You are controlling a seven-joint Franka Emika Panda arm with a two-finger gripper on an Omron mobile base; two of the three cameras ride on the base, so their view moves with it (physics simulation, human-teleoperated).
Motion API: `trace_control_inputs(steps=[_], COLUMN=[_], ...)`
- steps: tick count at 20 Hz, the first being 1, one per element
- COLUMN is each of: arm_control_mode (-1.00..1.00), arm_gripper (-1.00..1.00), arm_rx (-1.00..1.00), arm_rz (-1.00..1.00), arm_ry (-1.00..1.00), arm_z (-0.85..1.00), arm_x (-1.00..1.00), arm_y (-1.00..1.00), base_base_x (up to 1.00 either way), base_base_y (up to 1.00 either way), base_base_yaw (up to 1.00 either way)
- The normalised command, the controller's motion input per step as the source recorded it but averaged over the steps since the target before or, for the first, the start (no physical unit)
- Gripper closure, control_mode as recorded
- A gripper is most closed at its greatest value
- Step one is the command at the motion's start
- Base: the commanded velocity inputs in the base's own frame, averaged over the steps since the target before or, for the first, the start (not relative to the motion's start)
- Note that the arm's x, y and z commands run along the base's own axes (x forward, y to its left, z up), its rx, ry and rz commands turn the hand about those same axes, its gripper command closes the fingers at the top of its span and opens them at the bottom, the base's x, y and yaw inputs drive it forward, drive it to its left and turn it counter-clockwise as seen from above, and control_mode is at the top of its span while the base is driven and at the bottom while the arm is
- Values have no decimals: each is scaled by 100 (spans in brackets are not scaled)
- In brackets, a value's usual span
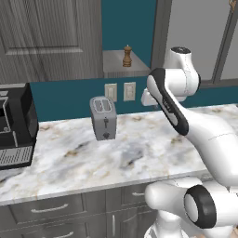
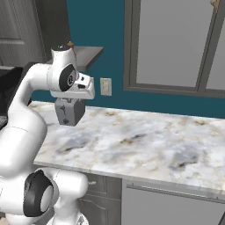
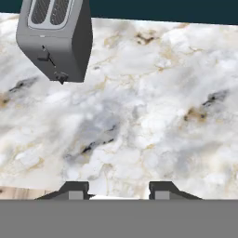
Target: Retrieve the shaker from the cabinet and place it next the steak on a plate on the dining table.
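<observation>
Marble-topped worktop (image 1: 139, 148) under you, grey toaster (image 1: 103, 117) at far left. Small brown wooden shaker (image 1: 127, 56) stands on open grey cabinet (image 1: 46, 37) shelf above. Tool (image 3: 119, 189) empty, fingers spread wide. Your risk: upward reach clips shelf edge, topples shaker.

One shaker (image 1: 127, 56) stands above one toaster (image 1: 103, 118); two wall outlets (image 1: 110, 92) sit beside the toaster, one coffee machine (image 1: 16, 125) farther off.
</observation>
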Motion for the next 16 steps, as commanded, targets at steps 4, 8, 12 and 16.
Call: trace_control_inputs(steps=[4, 8, 12, 16], arm_control_mode=[-100, -100, -100, -100], arm_gripper=[-100, -100, -100, -100], arm_rx=[0, -4, -6, 0], arm_rz=[0, 0, 0, 2], arm_ry=[-10, -31, -35, -27], arm_z=[2, 13, 14, 44], arm_x=[-31, -59, -54, -41], arm_y=[0, 12, 23, 7], base_base_x=[0, 0, 0, 0], base_base_y=[0, 0, 0, 0], base_base_yaw=[0, 0, 0, 0])
